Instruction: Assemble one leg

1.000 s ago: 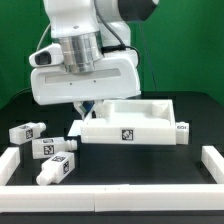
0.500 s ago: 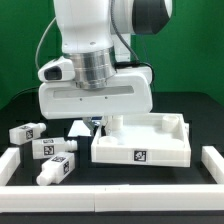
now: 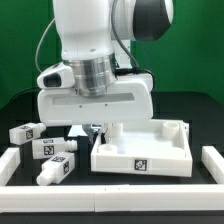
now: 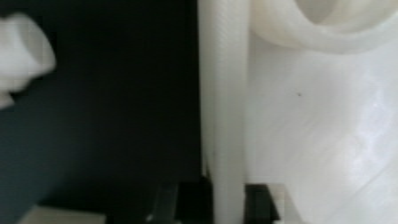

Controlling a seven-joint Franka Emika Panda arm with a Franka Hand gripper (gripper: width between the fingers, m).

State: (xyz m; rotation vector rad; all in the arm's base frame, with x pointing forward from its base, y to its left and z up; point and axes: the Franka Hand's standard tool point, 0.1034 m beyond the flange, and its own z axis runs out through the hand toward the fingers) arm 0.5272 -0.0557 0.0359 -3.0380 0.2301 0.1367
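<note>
Panda arm fills the middle of the exterior view, wrist straight down over the black table.

Square panel is held just above the middle of the table, rim up, towards the edge on the exterior view's right. The gripper has it by the rim wall facing the legs. The wrist view confirms this: dark pads sit either side of the thin white wall, jaws narrow and clamped on it. I judge a rim pinch is the only purchase on so flat a part, and good for carrying or turning it into position to take a leg.

No leg is in hand. Three lie apart from the panel, along the table edge on the exterior view's left: back leg, middle leg, front leg nearest the front corner. All lie on their sides. Long axes run roughly across the table towards the panel; the front one is more slanted, tagged end towards the panel. Which end is the mating end, I cannot tell.
</note>
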